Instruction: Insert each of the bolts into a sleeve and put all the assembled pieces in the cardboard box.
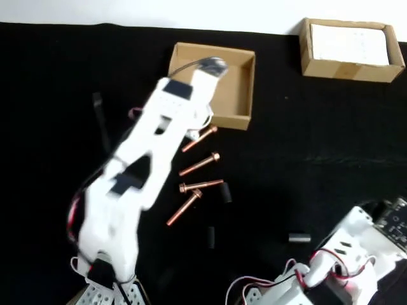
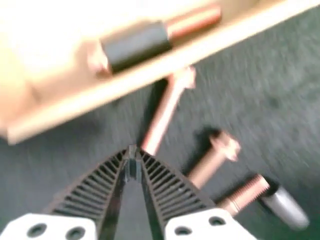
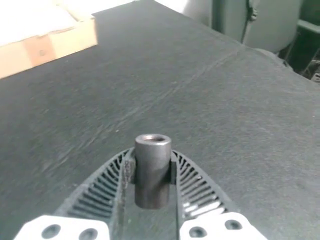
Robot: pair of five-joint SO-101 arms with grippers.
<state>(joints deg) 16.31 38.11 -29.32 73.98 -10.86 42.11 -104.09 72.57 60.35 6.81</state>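
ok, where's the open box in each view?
High: open box, top centre.
Left wrist: its wall beyond the gripper, sleeved bolt inside.
Right wrist: beyond the sleeve, that's the other, white-filled box.
Landmark: bolt nearest the wall, high and left wrist.

— What does the table look like?
— A black cloth (image 1: 331, 127) covers it, matte, with a faint crease (image 1: 356, 159) running across at about three o'clock in the high view.
— And beyond it?
— A white strip (image 1: 127, 11) along twelve o'clock, brightly lit. Floor or wall, I cannot tell.
— Any furniture?
— In the right wrist view, past the cloth's far edge, a grey-green padded shape (image 3: 250, 22) stands. It may be a chair, but too little shows to say.
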